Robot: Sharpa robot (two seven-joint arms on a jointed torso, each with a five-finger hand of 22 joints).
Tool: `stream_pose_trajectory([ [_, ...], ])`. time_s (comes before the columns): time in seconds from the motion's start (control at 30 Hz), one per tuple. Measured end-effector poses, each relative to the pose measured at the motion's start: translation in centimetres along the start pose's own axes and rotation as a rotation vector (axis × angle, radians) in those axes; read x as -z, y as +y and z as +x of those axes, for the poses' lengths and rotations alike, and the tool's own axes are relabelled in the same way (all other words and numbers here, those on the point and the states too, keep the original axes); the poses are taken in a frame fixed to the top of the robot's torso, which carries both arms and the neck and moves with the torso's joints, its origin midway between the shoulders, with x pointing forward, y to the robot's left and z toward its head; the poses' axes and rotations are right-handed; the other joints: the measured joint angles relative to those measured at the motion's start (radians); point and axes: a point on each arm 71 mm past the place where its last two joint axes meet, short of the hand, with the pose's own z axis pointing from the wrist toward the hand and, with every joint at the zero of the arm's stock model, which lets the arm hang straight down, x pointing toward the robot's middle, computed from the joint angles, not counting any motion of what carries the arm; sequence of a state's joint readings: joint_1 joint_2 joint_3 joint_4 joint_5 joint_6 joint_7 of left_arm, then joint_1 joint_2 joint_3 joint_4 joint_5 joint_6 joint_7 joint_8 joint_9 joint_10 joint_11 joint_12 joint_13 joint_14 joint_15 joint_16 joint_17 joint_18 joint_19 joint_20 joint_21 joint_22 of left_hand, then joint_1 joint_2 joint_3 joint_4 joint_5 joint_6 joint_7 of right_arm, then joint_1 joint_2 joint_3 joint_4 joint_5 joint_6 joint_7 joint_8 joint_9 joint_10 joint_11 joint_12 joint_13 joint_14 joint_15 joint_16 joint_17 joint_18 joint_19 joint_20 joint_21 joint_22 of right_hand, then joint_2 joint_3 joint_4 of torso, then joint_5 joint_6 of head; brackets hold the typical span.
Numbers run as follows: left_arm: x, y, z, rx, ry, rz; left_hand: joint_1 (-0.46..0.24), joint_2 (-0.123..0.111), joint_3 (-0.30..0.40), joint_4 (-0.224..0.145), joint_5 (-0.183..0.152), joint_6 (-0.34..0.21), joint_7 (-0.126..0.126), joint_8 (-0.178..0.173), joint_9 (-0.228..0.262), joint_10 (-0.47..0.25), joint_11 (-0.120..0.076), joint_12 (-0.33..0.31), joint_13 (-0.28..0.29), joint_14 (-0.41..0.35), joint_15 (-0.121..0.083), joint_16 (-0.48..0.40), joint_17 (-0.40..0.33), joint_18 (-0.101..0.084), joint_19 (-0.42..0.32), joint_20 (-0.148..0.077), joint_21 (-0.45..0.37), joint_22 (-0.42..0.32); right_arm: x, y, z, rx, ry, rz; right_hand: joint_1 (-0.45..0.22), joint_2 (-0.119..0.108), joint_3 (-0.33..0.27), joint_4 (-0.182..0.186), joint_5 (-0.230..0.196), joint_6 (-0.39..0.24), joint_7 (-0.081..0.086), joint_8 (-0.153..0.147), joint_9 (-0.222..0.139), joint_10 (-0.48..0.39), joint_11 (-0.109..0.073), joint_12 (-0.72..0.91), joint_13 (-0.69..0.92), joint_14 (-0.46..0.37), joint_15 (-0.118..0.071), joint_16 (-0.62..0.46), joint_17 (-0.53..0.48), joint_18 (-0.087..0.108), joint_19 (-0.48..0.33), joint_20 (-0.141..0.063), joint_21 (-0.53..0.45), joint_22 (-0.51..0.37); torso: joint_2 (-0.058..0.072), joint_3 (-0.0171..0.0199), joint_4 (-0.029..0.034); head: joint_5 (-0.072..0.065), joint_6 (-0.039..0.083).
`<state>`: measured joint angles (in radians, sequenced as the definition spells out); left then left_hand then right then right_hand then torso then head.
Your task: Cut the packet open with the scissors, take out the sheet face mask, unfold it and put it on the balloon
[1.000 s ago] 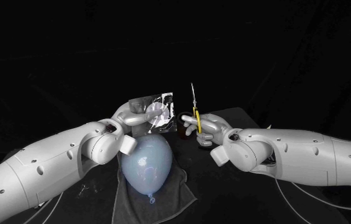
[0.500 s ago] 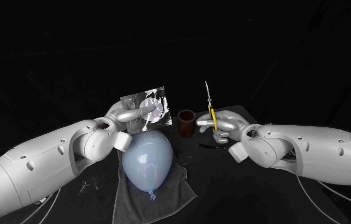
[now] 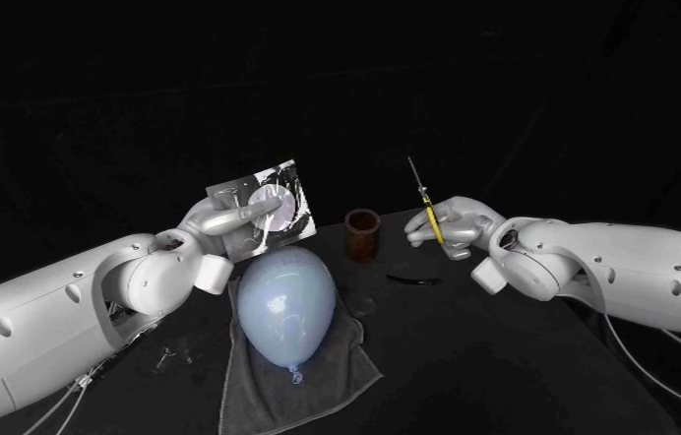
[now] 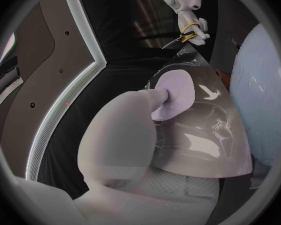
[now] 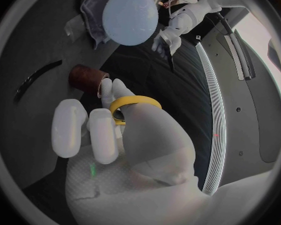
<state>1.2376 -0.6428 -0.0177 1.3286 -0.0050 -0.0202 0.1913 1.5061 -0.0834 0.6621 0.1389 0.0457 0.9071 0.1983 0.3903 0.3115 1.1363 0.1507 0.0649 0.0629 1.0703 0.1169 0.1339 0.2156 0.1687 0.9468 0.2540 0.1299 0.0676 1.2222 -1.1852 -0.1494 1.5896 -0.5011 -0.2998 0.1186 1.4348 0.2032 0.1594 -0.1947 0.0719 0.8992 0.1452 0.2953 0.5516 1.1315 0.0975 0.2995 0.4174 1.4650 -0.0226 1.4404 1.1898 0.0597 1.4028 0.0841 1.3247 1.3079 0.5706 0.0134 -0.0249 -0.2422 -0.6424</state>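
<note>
Both grip: left hand (image 3: 231, 221) clamps the packet (image 3: 284, 185), right hand (image 3: 457, 222) the scissors (image 3: 424, 199), handles half hidden.

This is a robotics lab, set up as a staged test cell. A matt black bench (image 3: 539, 356) stands in front of a black backdrop (image 3: 340, 61) that closes off everything behind its far edge. A white left arm (image 3: 86, 297) and right arm (image 3: 610, 263) reach in over the bench from either side, ending in a silver left hand (image 3: 234, 217) and right hand (image 3: 455, 220). Toward the bench's near side a pale balloon (image 3: 286, 302) lies on a grey cloth (image 3: 320, 381), and a brown cup (image 3: 363, 235) stands near it on the far side.
</note>
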Motion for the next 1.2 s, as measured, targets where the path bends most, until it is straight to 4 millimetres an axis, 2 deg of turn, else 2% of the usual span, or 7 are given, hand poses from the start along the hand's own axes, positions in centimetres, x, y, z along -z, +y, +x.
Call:
stream_pose_trajectory([
  [0.13,0.5,-0.1,-0.4,0.011,-0.008,-0.001,0.0,0.0,0.0,0.0,0.0,0.0,0.0,0.0,0.0,0.0,0.0,0.0,0.0,0.0,0.0,0.0,0.0,0.0,0.0,0.0,0.0,0.0,-0.6,0.2,-0.4,0.085,0.005,0.011,-0.098,-0.088,0.248,-0.02,0.0,0.022,0.0,-0.013,0.016,0.005,0.005,-0.002,0.012,0.0,0.0,0.003,0.001,0.0,0.001,0.001,0.003,0.0,0.001,0.0001,0.002,0.002,0.0],
  [0.27,0.6,-0.1,-0.6,0.018,-0.013,-0.002,0.0,0.0,0.0,0.0,0.0,0.0,0.0,0.004,0.0,0.0,0.0,0.0,0.0,0.0,0.0,0.0,0.0,0.0,0.0,0.0,0.0,0.0,-1.0,0.5,0.5,0.154,0.032,0.023,-0.154,-0.138,0.387,-0.028,0.0,0.031,0.0,-0.019,0.031,0.006,0.006,-0.006,0.017,0.0,0.0,0.003,0.001,0.0,0.001,0.001,0.008,0.0,0.002,0.0001,0.0009,0.007,0.001],
  [0.53,1.0,-0.2,-1.2,0.026,-0.026,-0.011,-0.008,0.003,-0.003,-0.003,0.0,0.003,0.003,0.004,0.0,0.002,-0.002,0.0,0.0,0.007,-0.001,0.0,0.0,0.0,0.004,0.004,0.0,0.0,-1.5,1.0,1.6,0.24,0.047,0.043,-0.201,-0.185,0.516,-0.038,-0.008,0.04,-0.006,-0.019,0.054,0.007,0.006,-0.007,0.028,0.002,0.002,0.002,0.001,0.0,0.001,0.001,0.009,0.0,0.001,0.0007,-0.0012,0.015,0.002],
  [0.63,1.6,-0.2,-1.8,0.031,-0.038,-0.019,-0.008,0.003,-0.003,-0.003,0.0,0.003,0.003,0.004,0.0,0.002,-0.002,0.0,0.0,0.008,-0.001,0.0,0.0,0.0,0.005,0.003,0.0,0.0,-1.7,1.1,1.9,0.249,0.041,0.043,-0.204,-0.188,0.531,-0.037,-0.009,0.041,-0.006,-0.019,0.059,0.007,0.006,-0.007,0.029,0.002,0.002,0.002,0.0,0.0,0.001,0.001,0.009,0.0,0.0,0.0012,-0.0012,0.026,0.002],
  [0.8,3.2,-0.1,-3.0,0.045,-0.049,-0.042,-0.019,0.008,0.0,-0.006,0.0,0.003,0.003,0.004,0.0,0.01,-0.002,0.0,0.0,0.013,-0.006,0.0,0.0,0.001,0.026,-0.008,0.007,0.003,-2.0,1.5,2.3,0.248,0.027,0.033,-0.204,-0.188,0.532,-0.037,-0.011,0.041,-0.006,-0.019,0.06,0.007,0.006,-0.007,0.03,0.003,0.003,0.002,0.0,0.0,0.001,0.001,0.009,-0.001,0.0,0.0012,0.0001,0.057,-0.007],
  [0.9,4.4,0.2,-3.5,0.057,-0.046,-0.062,-0.024,0.008,-0.003,-0.008,0.0,0.003,0.003,0.01,0.0,0.01,-0.003,0.0,0.0,0.017,-0.003,0.0,0.001,0.01,0.04,-0.014,0.013,0.005,-2.2,1.7,2.5,0.238,0.014,0.024,-0.204,-0.188,0.533,-0.038,-0.011,0.041,-0.006,-0.019,0.061,0.007,0.006,-0.007,0.03,0.003,0.003,0.002,0.0,-0.001,0.001,0.001,0.008,-0.001,0.0,0.0006,0.0016,0.085,-0.017],
  [1.2,8.4,2.3,-5.3,0.095,-0.039,-0.144,-0.03,0.009,-0.005,-0.011,0.0,0.007,-0.001,0.01,0.0,0.017,-0.009,0.0,0.0,0.024,-0.009,0.0,0.003,0.01,0.058,-0.022,0.021,0.006,-2.5,2.1,2.7,0.195,-0.018,-0.004,-0.207,-0.19,0.533,-0.038,-0.011,0.041,-0.006,-0.019,0.062,0.009,0.008,-0.007,0.031,0.003,0.003,0.002,-0.001,-0.001,0.001,0.001,0.008,0.0,-0.003,-0.0071,0.0066,0.179,-0.053],
])
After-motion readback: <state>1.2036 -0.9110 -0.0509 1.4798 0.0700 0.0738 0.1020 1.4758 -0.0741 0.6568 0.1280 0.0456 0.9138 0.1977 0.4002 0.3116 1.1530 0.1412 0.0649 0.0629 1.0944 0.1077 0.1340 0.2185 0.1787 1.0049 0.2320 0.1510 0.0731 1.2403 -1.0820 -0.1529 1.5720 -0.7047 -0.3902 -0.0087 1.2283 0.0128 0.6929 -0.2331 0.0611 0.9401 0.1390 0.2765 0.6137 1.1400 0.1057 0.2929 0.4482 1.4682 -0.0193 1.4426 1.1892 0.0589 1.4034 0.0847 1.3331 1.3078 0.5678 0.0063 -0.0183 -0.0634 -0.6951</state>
